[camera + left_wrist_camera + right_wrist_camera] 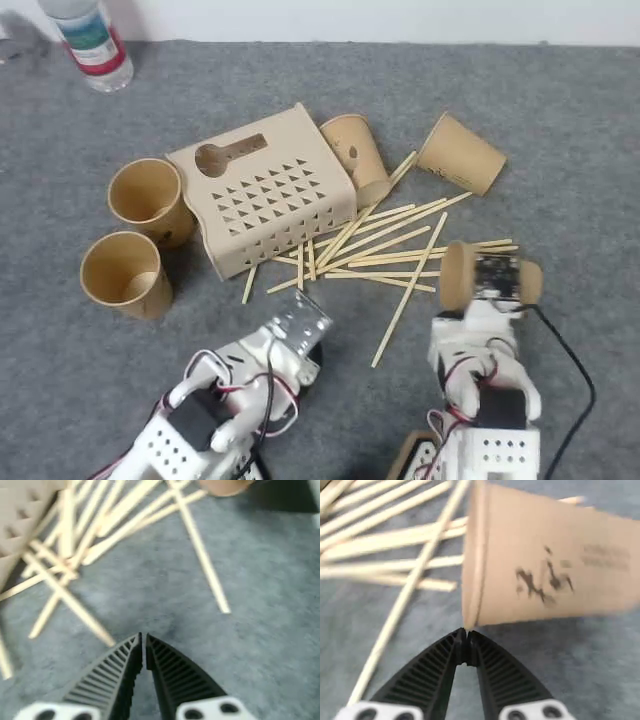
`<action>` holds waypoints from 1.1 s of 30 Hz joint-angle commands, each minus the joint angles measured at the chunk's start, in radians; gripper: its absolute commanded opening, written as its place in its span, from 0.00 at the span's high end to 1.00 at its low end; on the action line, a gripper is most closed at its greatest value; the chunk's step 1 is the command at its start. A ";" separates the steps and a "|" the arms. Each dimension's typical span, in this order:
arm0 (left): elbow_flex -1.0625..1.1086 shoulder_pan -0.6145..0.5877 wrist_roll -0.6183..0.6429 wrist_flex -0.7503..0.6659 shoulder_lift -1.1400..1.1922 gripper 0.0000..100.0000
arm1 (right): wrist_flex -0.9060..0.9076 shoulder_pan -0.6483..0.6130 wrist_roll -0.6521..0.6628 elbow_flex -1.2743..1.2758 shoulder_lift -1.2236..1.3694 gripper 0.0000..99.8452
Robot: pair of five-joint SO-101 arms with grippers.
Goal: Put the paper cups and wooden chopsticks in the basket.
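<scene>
A paper cup (550, 570) lies sideways in front of my right gripper (466, 634), whose fingertips are shut on nothing, right by its rim; in the high view this cup (490, 278) is at the right arm's tip. My left gripper (143, 639) is shut with nothing in it, just short of the scattered wooden chopsticks (100, 525). The chopsticks (390, 245) fan out beside the beige perforated basket (262, 190), which lies tipped over. Two cups (145, 195) (125, 272) stand upright left of the basket. Two more cups lie on their sides, one against the basket (355, 155) and one farther right (460, 153).
A plastic water bottle (92, 40) stands at the far left corner. Grey carpet (560, 200) covers the table. A black cable (570, 350) trails from the right arm.
</scene>
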 commanded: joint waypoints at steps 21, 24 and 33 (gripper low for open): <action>-0.030 -0.491 -0.012 -0.327 -0.018 0.98 | -0.255 0.073 0.146 0.015 -0.013 0.96; -0.153 -0.506 0.000 -0.446 -0.017 0.98 | -0.335 -0.033 0.344 0.008 -0.013 0.87; -0.237 -0.802 0.040 -0.460 -0.017 0.98 | -0.463 -0.119 0.400 -0.149 -0.004 0.83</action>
